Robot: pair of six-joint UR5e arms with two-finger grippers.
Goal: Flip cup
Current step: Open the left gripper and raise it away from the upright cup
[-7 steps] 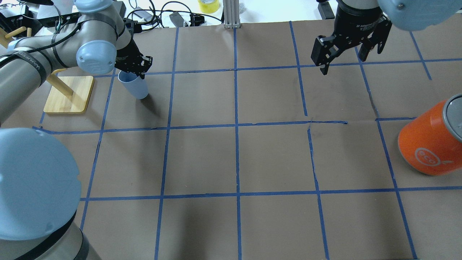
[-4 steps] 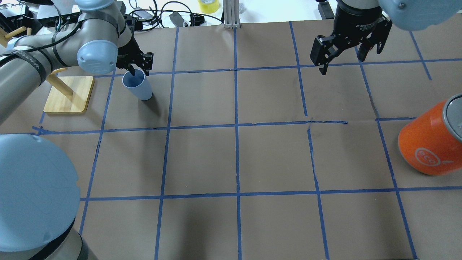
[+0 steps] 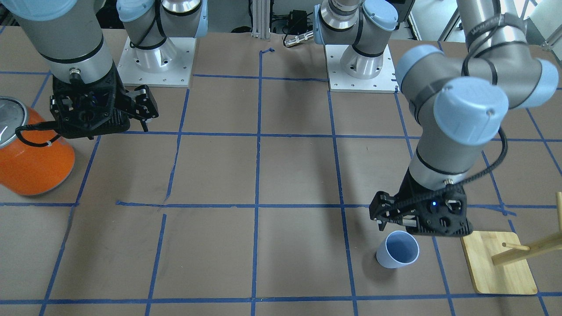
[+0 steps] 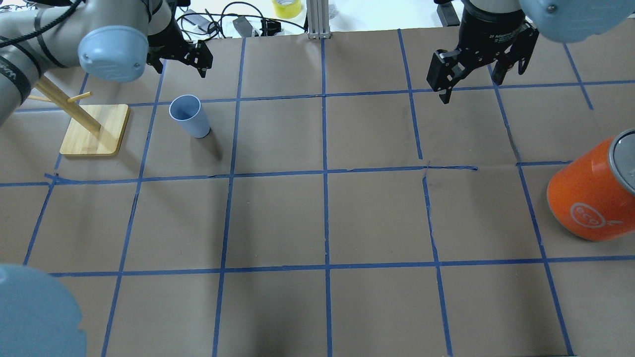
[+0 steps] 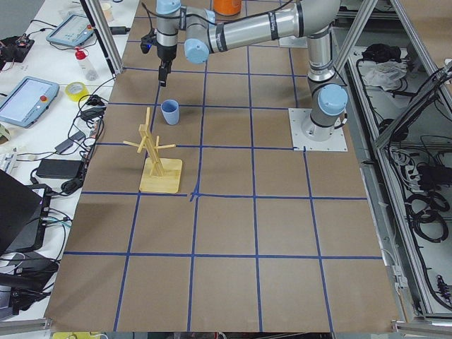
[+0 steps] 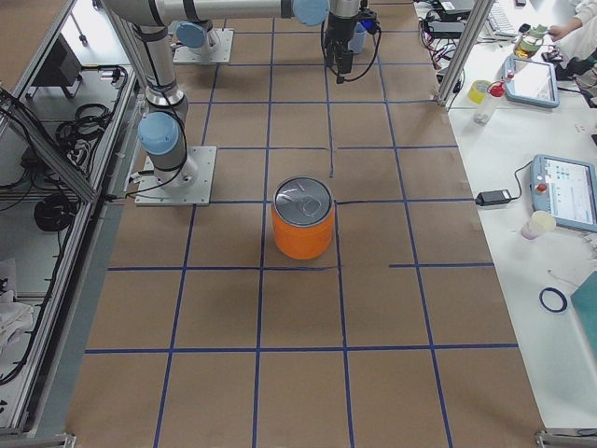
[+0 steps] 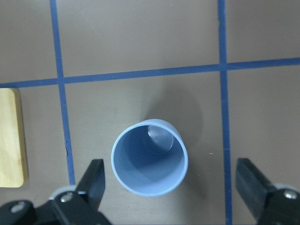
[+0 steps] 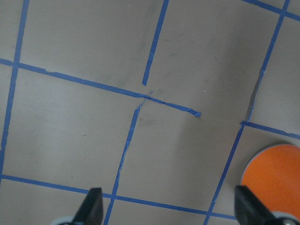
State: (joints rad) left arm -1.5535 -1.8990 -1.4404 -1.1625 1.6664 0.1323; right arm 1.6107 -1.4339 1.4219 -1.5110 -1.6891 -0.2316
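Note:
The pale blue cup [image 4: 188, 116] stands upright with its mouth up on the brown paper, also in the front view [image 3: 397, 250] and the left side view [image 5: 169, 111]. My left gripper [image 4: 181, 67] is open and empty, hovering above the cup. In the left wrist view the cup [image 7: 150, 157] sits below and between the spread fingers [image 7: 93, 180], untouched. My right gripper [image 4: 471, 84] is open and empty, far from the cup over the table's far right; its wrist view shows its spread fingers [image 8: 91, 206] over paper and the edge of the orange can.
A wooden peg stand [image 4: 92, 129] stands close beside the cup, toward the table's left edge. A large orange can [image 4: 590, 198] with a silver top stands at the right edge. Blue tape lines grid the paper. Cables and a yellow tape roll [image 4: 286, 7] lie beyond the far edge.
My left gripper held the tilted cup by its rim, set it upright, let go and rose away toward the far edge. The right arm has hardly moved.

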